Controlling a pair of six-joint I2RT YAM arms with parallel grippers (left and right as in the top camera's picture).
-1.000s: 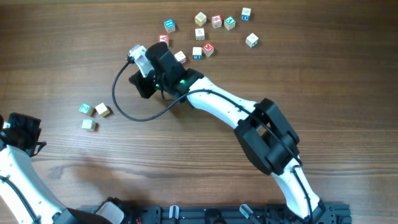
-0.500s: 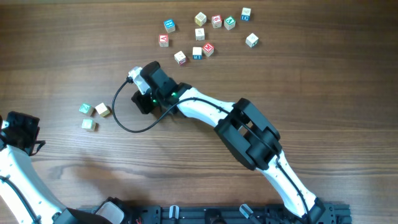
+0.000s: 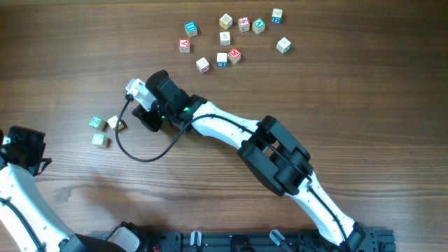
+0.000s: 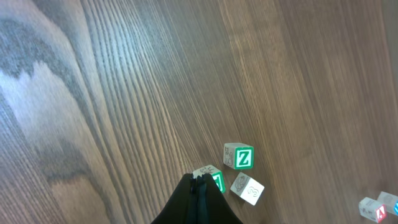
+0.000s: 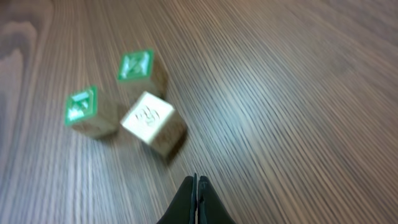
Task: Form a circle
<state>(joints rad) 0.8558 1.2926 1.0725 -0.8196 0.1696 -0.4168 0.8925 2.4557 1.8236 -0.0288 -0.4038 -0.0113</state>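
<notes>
The circle [image 3: 103,129] is only a loose cluster of three small pale letter cubes at the table's left, not a ring. In the right wrist view two cubes show green faces [image 5: 135,65] and a pale cube [image 5: 150,121] lies nearest my fingers. My right gripper [image 5: 196,184] is shut and empty, just short of that pale cube; overhead it [image 3: 131,121] sits right beside the cluster. My left gripper [image 4: 200,182] is shut on nothing, its tip overlapping a green-faced cube [image 4: 214,178] in its view. Overhead the left gripper [image 3: 29,145] is at the far left edge.
A larger scatter of several letter cubes [image 3: 225,38] lies at the back centre. The right arm [image 3: 273,150] stretches diagonally across the table, with a black cable [image 3: 133,150] looping below its wrist. A black rail [image 3: 245,241] runs along the front edge.
The right arm has swung left and toward the front, away from the back scatter and up to the three-cube cluster. The left arm and the cubes have not visibly moved.
</notes>
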